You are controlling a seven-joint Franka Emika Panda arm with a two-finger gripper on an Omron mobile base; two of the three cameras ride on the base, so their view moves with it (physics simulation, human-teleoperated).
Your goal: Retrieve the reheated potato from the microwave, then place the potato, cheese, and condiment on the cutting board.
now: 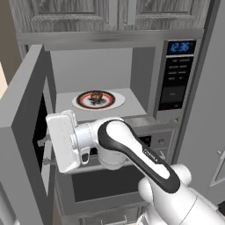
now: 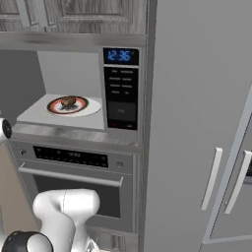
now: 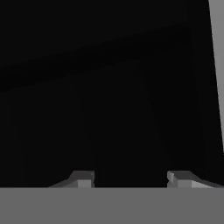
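Inside microwave (image 1: 176, 74): one potato (image 1: 96, 96), one plate (image 1: 115, 102).

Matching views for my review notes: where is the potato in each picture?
Left base view: potato on the plate, centre, inside the open microwave.
Right base view: potato upper left, on the plate.
Hand view: not in it.
Shared landmark: blue clock display.

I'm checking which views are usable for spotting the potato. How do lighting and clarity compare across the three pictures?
Left base view: evenly lit, the small brown potato on its round white plate reads clearly inside the open stainless-steel microwave. Right base view: equally bright and sharp, blue clock digits legible. Hand view: almost black, with the hand showing two fingertips with a gap between them.
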